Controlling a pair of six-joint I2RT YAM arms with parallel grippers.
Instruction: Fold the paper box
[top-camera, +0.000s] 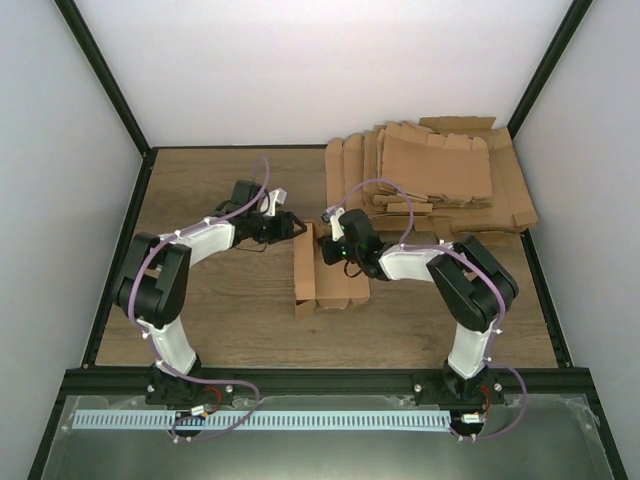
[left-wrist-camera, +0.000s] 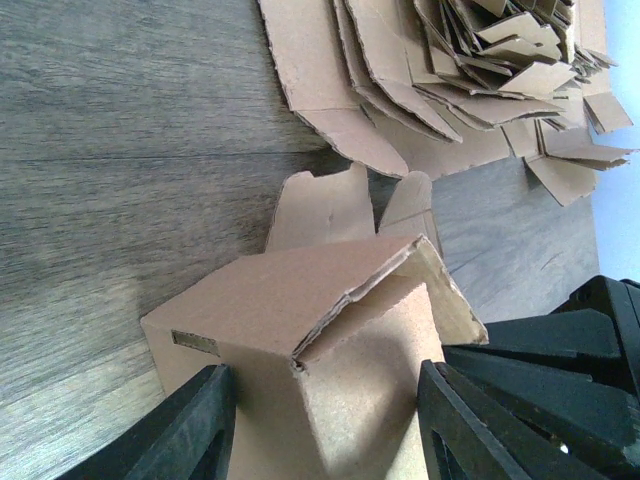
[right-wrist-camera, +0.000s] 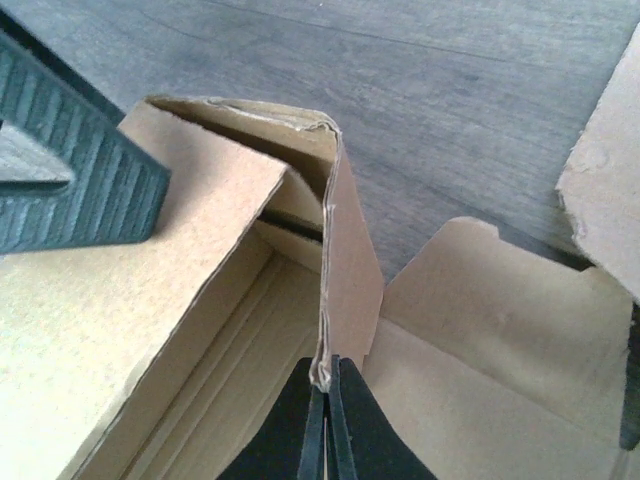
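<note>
Your right end effector (right-wrist-camera: 326, 395) is pinched shut on a thin upright edge of the paper box (top-camera: 318, 275), which lies partly formed on the counter (top-camera: 220, 320) between the arms, near the pile of flat blanks (top-camera: 430, 170). Your left end effector (left-wrist-camera: 322, 390) straddles the box's end; you cannot tell whether it grips. You look mid-fold on a wall, so next press that panel over along its crease.

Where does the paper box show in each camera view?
Top external: paper box at centre.
Left wrist: paper box lower centre, straddled by left tool.
Right wrist: paper box left and centre, edge pinched by right tool.
Shared landmark: pile of blanks, upper right in top and left wrist views.
</note>
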